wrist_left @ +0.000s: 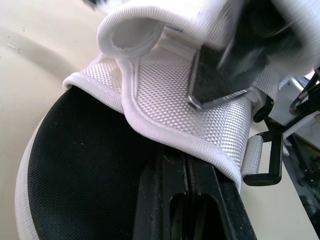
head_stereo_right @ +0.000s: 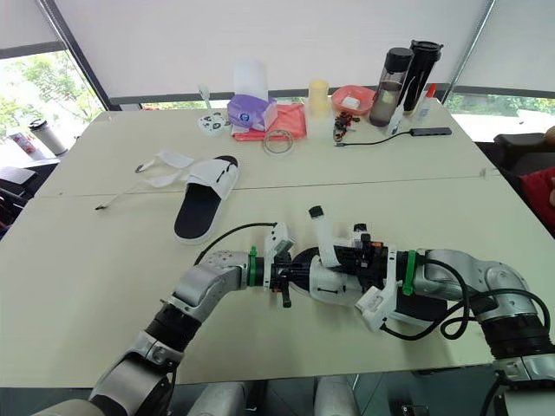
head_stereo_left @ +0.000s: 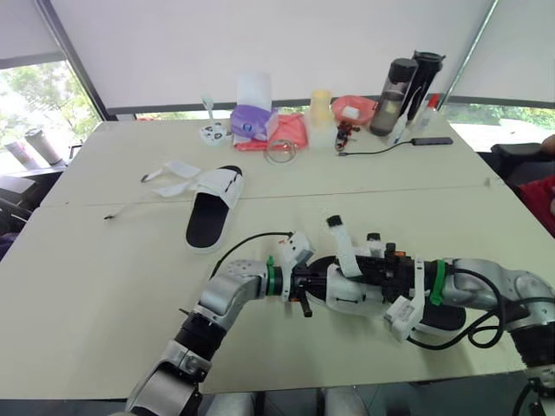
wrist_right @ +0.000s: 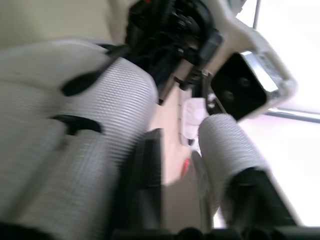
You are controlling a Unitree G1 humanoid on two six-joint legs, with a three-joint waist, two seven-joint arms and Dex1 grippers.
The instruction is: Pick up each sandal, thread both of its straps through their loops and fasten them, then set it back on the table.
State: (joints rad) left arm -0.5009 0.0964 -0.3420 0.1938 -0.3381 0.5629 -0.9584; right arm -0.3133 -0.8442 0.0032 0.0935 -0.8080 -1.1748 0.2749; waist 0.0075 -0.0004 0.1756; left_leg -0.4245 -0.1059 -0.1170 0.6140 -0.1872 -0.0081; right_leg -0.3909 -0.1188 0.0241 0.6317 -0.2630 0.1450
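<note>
1. Meeting at the near sandal point(head_stereo_left: 347, 295) on the counter point(head_stereo_left: 104, 286), both grippers touch its white upper.
2. Narrow: the left gripper point(wrist_left: 187, 170) has its fingers pressed together, tips under the upper's rim.
3. Slightly apart: the right gripper point(wrist_right: 172, 192) has a gap between its fingers, with a raised strap point(head_stereo_left: 342, 247) just beside them.
4. Well beyond the left fingers lies the other sandal point(head_stereo_left: 212, 208), straps loose.
</note>
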